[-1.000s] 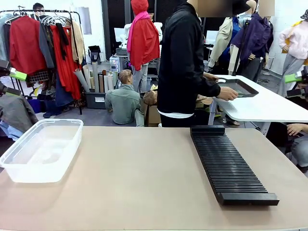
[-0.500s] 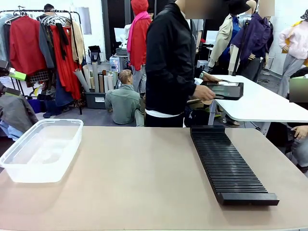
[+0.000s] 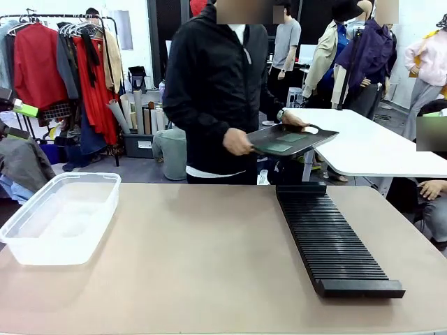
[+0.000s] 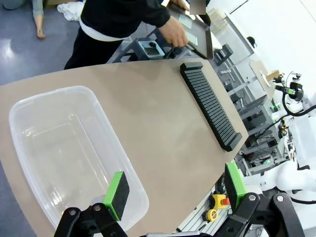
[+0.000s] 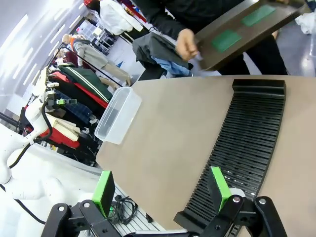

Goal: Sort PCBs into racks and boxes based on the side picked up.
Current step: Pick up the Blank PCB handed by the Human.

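Two green PCBs (image 3: 279, 147) (image 5: 226, 39) lie on a shallow black tray (image 3: 262, 143) (image 5: 242, 27) that the person holds in both hands over the table's far edge. The long black slotted rack (image 3: 335, 237) (image 5: 247, 143) (image 4: 210, 103) lies on the right of the table with nothing in its slots. At the left stands the clear tub (image 3: 56, 248) (image 4: 59, 148) (image 5: 118, 114), with nothing inside. My left gripper (image 4: 175, 190) hangs open above the tub's near end. My right gripper (image 5: 162, 190) is open, high over the table beside the rack's near end.
The tan table (image 3: 209, 258) stretches between tub and rack. A white side table (image 3: 377, 150) stands behind at the right. Clothes racks and other people fill the background.
The person has turned from the white side table to face my table, bringing the black tray with the PCBs over the far edge. Both grippers stay put.
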Controlling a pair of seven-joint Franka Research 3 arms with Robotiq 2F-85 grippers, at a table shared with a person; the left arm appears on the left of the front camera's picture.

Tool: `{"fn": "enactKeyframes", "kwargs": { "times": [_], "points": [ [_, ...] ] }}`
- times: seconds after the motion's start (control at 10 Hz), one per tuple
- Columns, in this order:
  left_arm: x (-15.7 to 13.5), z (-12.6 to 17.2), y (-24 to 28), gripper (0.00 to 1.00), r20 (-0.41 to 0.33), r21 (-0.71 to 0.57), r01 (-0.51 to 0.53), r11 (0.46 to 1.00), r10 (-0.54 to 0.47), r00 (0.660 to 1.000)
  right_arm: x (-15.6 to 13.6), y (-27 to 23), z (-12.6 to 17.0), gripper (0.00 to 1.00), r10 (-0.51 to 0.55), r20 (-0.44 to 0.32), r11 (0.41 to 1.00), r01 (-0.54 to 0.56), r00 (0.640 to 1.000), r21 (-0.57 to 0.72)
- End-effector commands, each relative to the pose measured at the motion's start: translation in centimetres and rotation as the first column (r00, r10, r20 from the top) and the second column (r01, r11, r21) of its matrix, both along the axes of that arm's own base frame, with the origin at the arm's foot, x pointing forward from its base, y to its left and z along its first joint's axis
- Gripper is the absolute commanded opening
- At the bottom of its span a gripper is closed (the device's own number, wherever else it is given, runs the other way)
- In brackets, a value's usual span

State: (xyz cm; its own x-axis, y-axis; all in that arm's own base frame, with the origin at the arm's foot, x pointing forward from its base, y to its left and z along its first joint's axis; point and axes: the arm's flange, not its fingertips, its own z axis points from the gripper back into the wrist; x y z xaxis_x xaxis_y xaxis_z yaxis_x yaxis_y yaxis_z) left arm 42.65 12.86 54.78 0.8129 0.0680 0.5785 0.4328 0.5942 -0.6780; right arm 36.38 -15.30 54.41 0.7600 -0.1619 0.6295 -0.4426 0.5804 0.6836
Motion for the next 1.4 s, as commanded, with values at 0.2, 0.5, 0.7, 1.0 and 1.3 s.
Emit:
{"fn": "enactKeyframes", "kwargs": {
  "times": [0.2,0.5,0.7,1.0,1.3],
  "points": [
    [0.04,0.04,0.06,1.0,0.002,-0.003,-0.003,1.0,0.003,1.0,0.07,0.09,0.17,1.0,-0.001,0.006,1.0,0.0,1.0,0.005],
    [0.04,0.04,0.06,1.0,0.002,-0.003,-0.003,1.0,0.003,1.0,0.07,0.09,0.17,1.0,-0.001,0.006,1.0,0.0,1.0,0.005],
    [0.04,0.04,0.06,1.0,0.002,-0.003,-0.003,1.0,0.003,1.0,0.07,0.09,0.17,1.0,-0.001,0.006,1.0,0.0,1.0,0.005],
    [0.04,0.04,0.06,1.0,0.002,-0.003,-0.003,1.0,0.003,1.0,0.07,0.09,0.17,1.0,-0.001,0.006,1.0,0.0,1.0,0.005],
    [0.04,0.04,0.06,1.0,0.002,-0.003,-0.003,1.0,0.003,1.0,0.07,0.09,0.17,1.0,-0.001,0.006,1.0,0.0,1.0,0.005]
  ]
}}
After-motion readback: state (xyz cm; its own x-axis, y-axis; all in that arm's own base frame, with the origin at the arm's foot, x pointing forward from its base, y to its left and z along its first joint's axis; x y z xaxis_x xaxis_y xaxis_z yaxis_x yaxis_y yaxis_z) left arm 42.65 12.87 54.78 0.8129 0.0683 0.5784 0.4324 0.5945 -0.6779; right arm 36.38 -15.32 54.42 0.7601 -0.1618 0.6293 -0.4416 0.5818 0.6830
